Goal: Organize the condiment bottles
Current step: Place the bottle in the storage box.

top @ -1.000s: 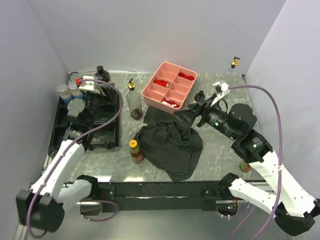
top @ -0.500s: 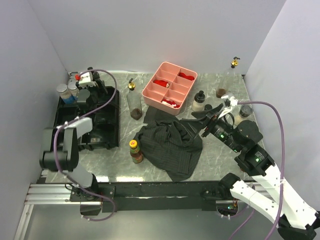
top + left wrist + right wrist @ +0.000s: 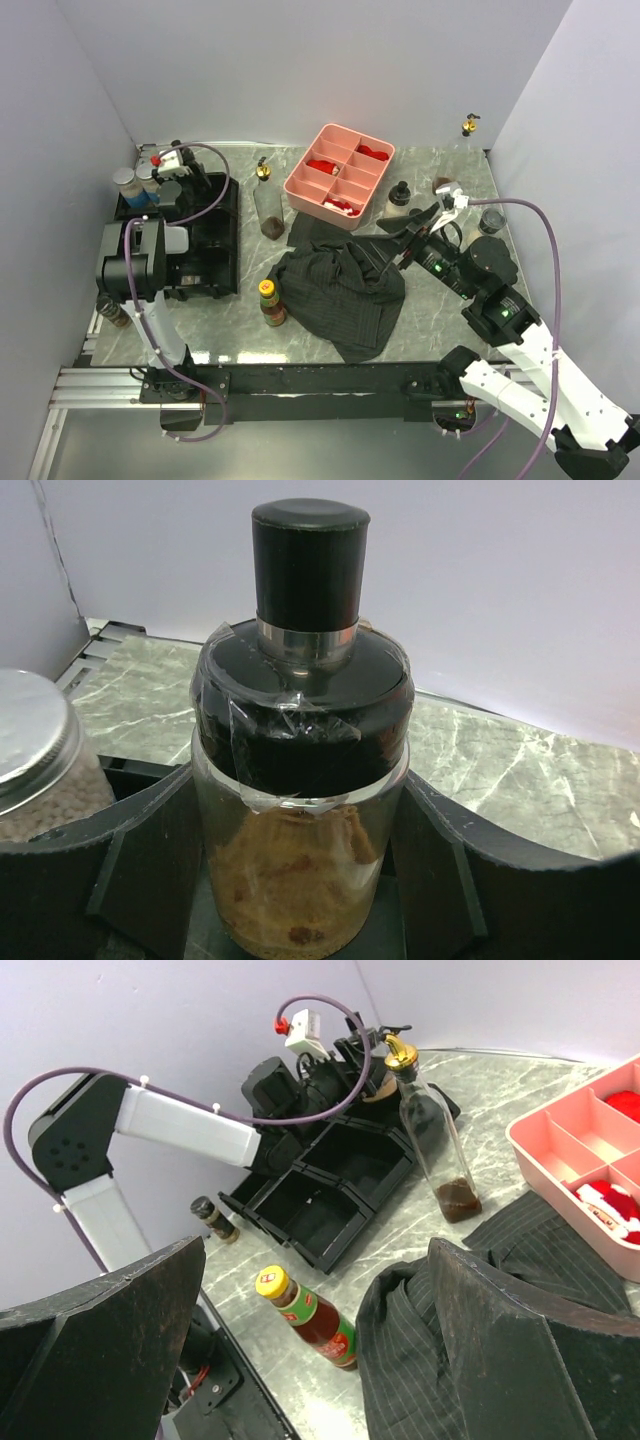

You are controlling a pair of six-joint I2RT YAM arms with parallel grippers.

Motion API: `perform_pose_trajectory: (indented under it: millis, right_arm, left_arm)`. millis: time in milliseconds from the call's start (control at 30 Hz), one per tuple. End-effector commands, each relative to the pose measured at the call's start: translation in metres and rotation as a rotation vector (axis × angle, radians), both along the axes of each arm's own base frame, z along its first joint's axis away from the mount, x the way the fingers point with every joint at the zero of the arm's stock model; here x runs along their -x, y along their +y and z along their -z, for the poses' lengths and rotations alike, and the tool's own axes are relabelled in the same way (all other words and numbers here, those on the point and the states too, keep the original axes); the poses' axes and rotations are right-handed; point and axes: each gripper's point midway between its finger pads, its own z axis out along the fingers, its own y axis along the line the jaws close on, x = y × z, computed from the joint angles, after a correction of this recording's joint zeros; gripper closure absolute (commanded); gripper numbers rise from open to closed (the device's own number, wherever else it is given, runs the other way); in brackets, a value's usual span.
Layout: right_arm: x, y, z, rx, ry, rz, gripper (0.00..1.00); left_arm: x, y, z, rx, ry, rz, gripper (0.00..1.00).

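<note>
Black-capped jar [image 3: 300, 750] stands upright in left tool [image 3: 300, 880].

Soft, even light falls from above in the top view, and the picture is sharp. The grey marble table top [image 3: 440, 310] shows only faint shadows. The dark striped crumpled cloth [image 3: 345, 290], toward 6 o'clock, is so dark that its folds are hard to see. In the left wrist view, the clear glass jar with a black cap [image 3: 300, 810] has white glare streaks on its shiny wrap. The pale wall [image 3: 540, 630] at 3 o'clock is washed out. The silver-lidded jar [image 3: 30, 750] at 9 o'clock looks blurry. In the right wrist view, the tall clear bottle with a gold cap [image 3: 425, 1130] at 1 o'clock leans, bent by the wide lens.
</note>
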Motion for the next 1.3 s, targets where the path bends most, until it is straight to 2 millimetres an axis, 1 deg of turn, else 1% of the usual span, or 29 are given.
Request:
perform_pose_trajectory:
  millis: [0, 67, 133, 167, 233, 267, 333, 367, 467, 633, 667, 700, 767, 933, 967, 1100, 1200, 1233, 1267]
  right_arm:
    - [0.0, 0.0, -0.014, -0.024, -0.059, -0.003, 0.0]
    - [0.0, 0.0, -0.014, -0.021, -0.063, -0.001, 0.0]
    - [0.0, -0.002, -0.015, -0.02, -0.069, 0.007, 0.0]
    - [-0.001, -0.004, -0.015, -0.017, -0.074, 0.016, 0.0]
    - [-0.001, -0.005, -0.017, -0.013, -0.078, 0.021, 0.0]
    - [-0.001, -0.006, -0.017, -0.011, -0.082, 0.023, 0.0]
    - [0.0, -0.006, -0.018, -0.008, -0.088, 0.024, 0.0]
    - [0.001, -0.007, -0.02, -0.011, -0.091, 0.026, 0.0]
    - [0.003, -0.009, -0.022, -0.015, -0.102, 0.026, 0.0]
    - [0.003, -0.011, -0.022, -0.011, -0.108, 0.034, 0.0]
    - [0.003, -0.011, -0.023, -0.012, -0.109, 0.032, 0.0]
    - [0.004, -0.011, -0.023, -0.012, -0.11, 0.032, 0.0]
    - [0.004, -0.011, -0.024, -0.014, -0.112, 0.031, 0.0]
    - [0.006, -0.012, -0.024, -0.016, -0.115, 0.029, 0.0]
    - [0.007, -0.013, -0.026, -0.018, -0.118, 0.029, 0.0]
    - [0.009, -0.013, -0.029, -0.023, -0.125, 0.025, 0.0]
    - [0.01, -0.013, -0.029, -0.02, -0.121, 0.022, 0.0]
    - [0.011, -0.013, -0.028, -0.016, -0.119, 0.017, 0.0]
    - [0.011, -0.012, -0.028, -0.014, -0.114, 0.014, 0.0]
  left_arm:
    - [-0.012, 0.006, -0.05, -0.001, -0.181, -0.022, 0.97]
    - [-0.014, 0.006, -0.043, -0.002, -0.171, -0.021, 0.96]
    - [-0.014, 0.005, -0.038, 0.003, -0.16, -0.017, 0.92]
    - [-0.014, 0.005, -0.034, 0.003, -0.153, -0.017, 0.85]
    - [-0.015, 0.007, -0.029, 0.004, -0.139, -0.026, 0.79]
    - [-0.016, 0.008, -0.024, 0.002, -0.128, -0.032, 0.74]
    - [-0.018, 0.008, -0.019, -0.002, -0.119, -0.027, 0.67]
    - [-0.018, 0.007, -0.017, 0.0, -0.115, -0.026, 0.58]
    - [-0.017, 0.007, -0.012, 0.006, -0.111, -0.026, 0.47]
    - [-0.014, 0.008, -0.01, 0.007, -0.116, -0.032, 0.4]
    - [-0.014, 0.008, -0.01, 0.009, -0.116, -0.032, 0.35]
    - [-0.014, 0.008, -0.009, 0.009, -0.113, -0.031, 0.33]
    - [-0.014, 0.007, -0.011, 0.007, -0.115, -0.029, 0.28]
    - [-0.01, 0.007, -0.017, -0.004, -0.116, -0.031, 0.22]
    - [-0.008, 0.008, -0.018, -0.006, -0.114, -0.036, 0.19]
    - [-0.005, 0.009, -0.02, -0.013, -0.111, -0.042, 0.17]
    - [0.001, 0.006, -0.027, -0.01, -0.126, -0.027, 0.17]
    - [0.003, 0.005, -0.037, -0.007, -0.143, -0.02, 0.16]
    - [0.005, 0.001, -0.038, -0.007, -0.136, -0.005, 0.16]
